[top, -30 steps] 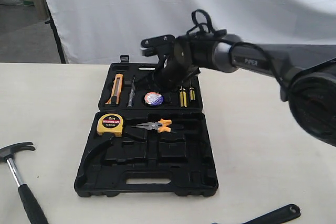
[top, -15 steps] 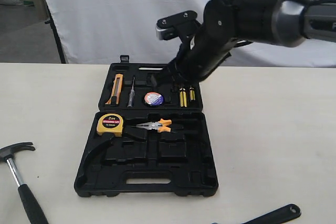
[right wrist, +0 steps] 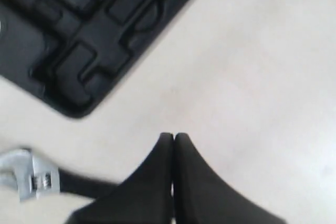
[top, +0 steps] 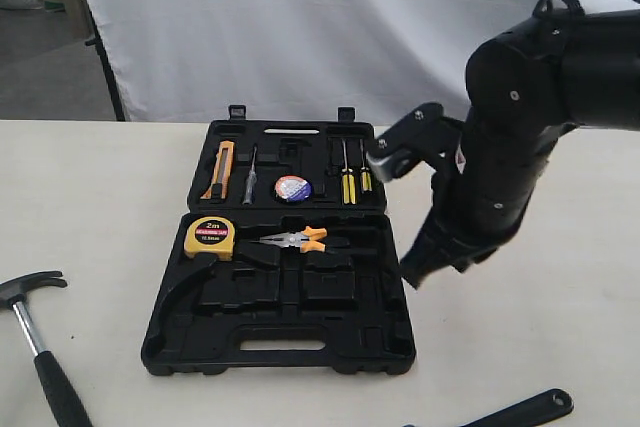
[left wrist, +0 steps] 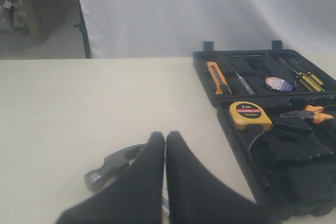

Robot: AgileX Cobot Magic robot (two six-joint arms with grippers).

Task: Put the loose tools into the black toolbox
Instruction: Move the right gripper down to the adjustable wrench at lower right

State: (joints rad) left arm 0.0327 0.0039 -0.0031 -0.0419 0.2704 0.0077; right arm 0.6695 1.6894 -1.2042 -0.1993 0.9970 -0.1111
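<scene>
Black moulded plastic filled the middle of the bench (top: 560,327): the black toolbox (top: 280,349) lay open, with the tape roll (top: 292,188) already seated in its far half. The adjustable wrench (top: 525,409) lay on the bench off the toolbox's near right corner, its long axis roughly along the toolbox's front edge. My right fingers (right wrist: 157,171), pressed together and holding nothing, hung over the bench beside the toolbox's right wall. In the right wrist view the wrench's silver head showed close by and its handle ran out of sight behind them. I judged the handle to lie along the line on which the fingers part, so a wrist turn would be needed before they could straddle it. The claw hammer (top: 38,342) lay off the toolbox's left side, handle trailing toward the near edge. My left fingers (left wrist: 149,166), closed and empty, pointed at its head, so I took the wrench as the right arm's job.
</scene>
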